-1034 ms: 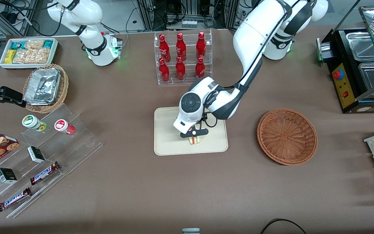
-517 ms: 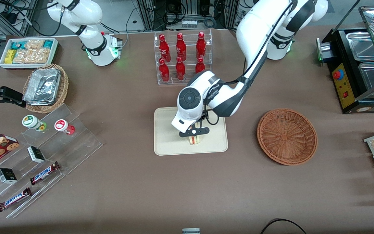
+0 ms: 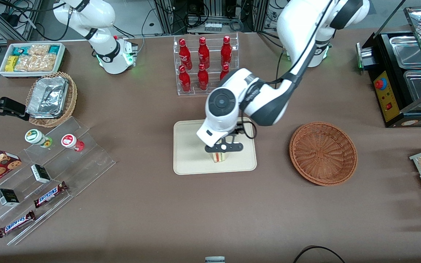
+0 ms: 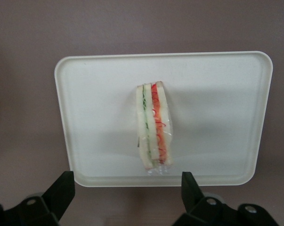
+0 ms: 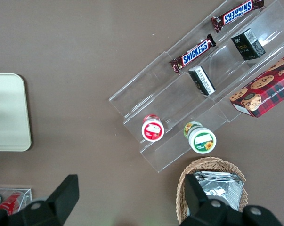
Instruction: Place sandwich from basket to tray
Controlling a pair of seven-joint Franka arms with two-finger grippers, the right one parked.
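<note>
From the front, the hand [image 3: 223, 148] hangs straight above the sandwich [image 3: 219, 157], which stands on the tray [image 3: 188, 160], and the basket [image 3: 323, 153] sits well apart toward the working arm's end of the tabletop. At the wrist, the fingers [image 4: 61, 193] are spread wide and clear of the sandwich [image 4: 153, 125], its long axis running straight away from the gap between them, so pulling away should mean going straight up.
</note>
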